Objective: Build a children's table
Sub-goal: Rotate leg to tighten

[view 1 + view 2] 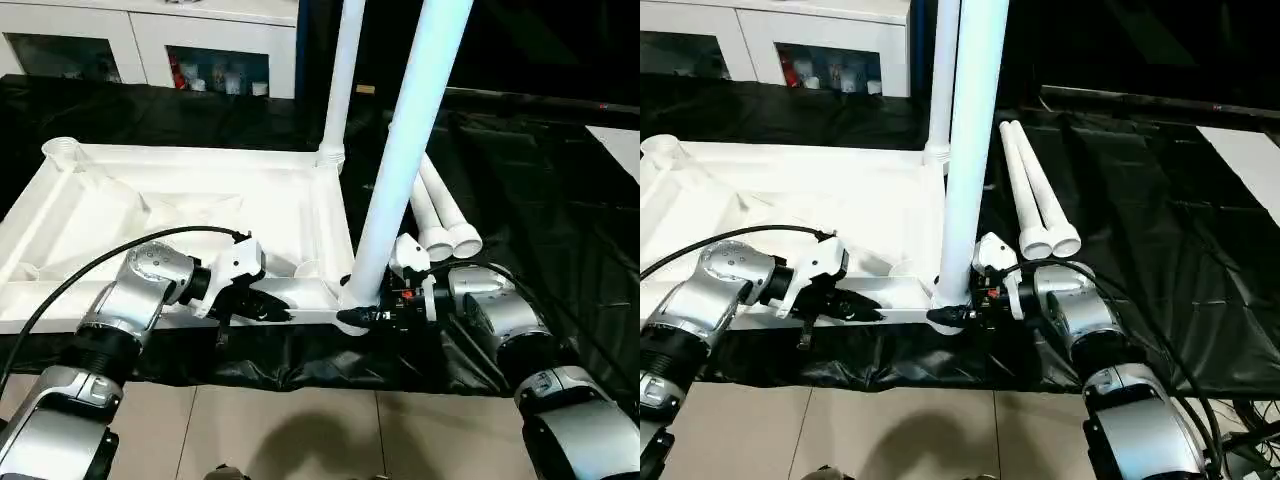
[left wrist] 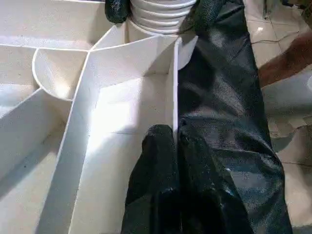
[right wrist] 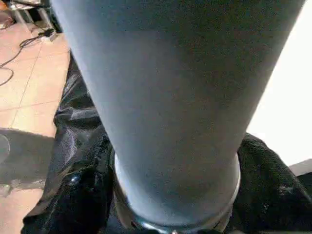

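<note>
Leg [image 1: 405, 160] stood upright, long axis vertical, in the upturned top's [image 1: 180, 215] near corner socket; my right claw [image 1: 358, 318] pinched its base; my left claw [image 2: 176, 130] pinched the top's near rim.

Black-covered table [image 1: 540, 190] under tabletop [image 1: 200, 200], two legs [image 1: 445, 215].

We see our silver forearms, white wrist housings, black cable looping over the left arm [image 1: 130, 290], glossy black fingers [image 2: 165, 185]
</note>
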Motion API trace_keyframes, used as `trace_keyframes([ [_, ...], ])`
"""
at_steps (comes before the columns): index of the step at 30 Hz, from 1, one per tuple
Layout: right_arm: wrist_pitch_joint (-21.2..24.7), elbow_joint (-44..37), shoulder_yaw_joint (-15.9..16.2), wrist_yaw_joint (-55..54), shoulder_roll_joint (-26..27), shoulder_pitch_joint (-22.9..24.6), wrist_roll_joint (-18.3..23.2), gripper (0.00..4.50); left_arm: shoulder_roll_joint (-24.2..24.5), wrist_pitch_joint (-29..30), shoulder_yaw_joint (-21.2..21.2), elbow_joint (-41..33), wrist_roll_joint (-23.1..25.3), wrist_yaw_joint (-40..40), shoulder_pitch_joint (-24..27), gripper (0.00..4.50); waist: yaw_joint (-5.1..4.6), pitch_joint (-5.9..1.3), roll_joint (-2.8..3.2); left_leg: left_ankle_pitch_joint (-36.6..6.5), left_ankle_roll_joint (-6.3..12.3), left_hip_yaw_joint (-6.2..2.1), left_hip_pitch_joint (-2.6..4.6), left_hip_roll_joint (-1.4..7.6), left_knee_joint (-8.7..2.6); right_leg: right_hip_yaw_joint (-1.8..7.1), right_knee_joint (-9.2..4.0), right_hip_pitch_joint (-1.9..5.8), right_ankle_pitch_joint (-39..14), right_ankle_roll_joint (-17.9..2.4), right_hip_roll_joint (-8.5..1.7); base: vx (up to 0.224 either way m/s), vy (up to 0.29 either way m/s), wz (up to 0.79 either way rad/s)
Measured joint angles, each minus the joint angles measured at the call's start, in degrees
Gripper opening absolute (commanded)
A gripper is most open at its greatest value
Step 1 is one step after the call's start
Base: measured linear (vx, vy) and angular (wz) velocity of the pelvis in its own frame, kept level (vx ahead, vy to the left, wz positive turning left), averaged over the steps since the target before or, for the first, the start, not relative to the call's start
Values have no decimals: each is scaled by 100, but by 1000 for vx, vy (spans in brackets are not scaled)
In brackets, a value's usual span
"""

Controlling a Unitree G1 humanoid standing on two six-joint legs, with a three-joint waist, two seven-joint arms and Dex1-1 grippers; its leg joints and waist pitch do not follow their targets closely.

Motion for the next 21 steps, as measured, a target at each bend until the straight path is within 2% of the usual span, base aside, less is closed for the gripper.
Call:
trace_keyframes([
  [6,22,225,-492,-1785,397,29,15,281,-416,320,116,138,215,997,-130,0,-34,0,-24,0,-1,-9,28,-2,0,3,3,15,-13,25,-2,0,0,0],
  [10,37,462,-749,-2821,637,-95,43,280,-714,481,130,224,369,1605,-244,0,-49,0,-20,0,-2,-9,31,-2,1,5,8,16,-12,26,-2,0,0,0],
  [12,18,601,-955,-3926,916,-171,33,280,-1021,618,145,267,539,2175,-313,0,-58,-3,-15,0,-3,-9,31,-4,1,6,9,18,-11,25,-2,0,0,0],
  [13,-27,646,-1006,-4332,1016,-195,17,314,-1128,659,142,287,585,2351,-335,0,-57,-7,-9,0,-3,-8,32,-7,-3,7,5,18,-11,25,-4,0,0,0],
  [15,-189,699,-1030,-4761,1136,-192,0,349,-1210,673,132,288,620,2477,-345,0,-56,-10,-2,0,-2,-8,30,-8,-3,7,5,17,-12,26,-5,0,0,0],
  [21,-291,699,-1029,-4572,1162,-184,-47,396,-1128,633,126,243,587,2364,-334,0,-72,-8,-3,0,-2,-7,22,-7,-6,7,1,13,-2,10,-4,0,0,0],
])
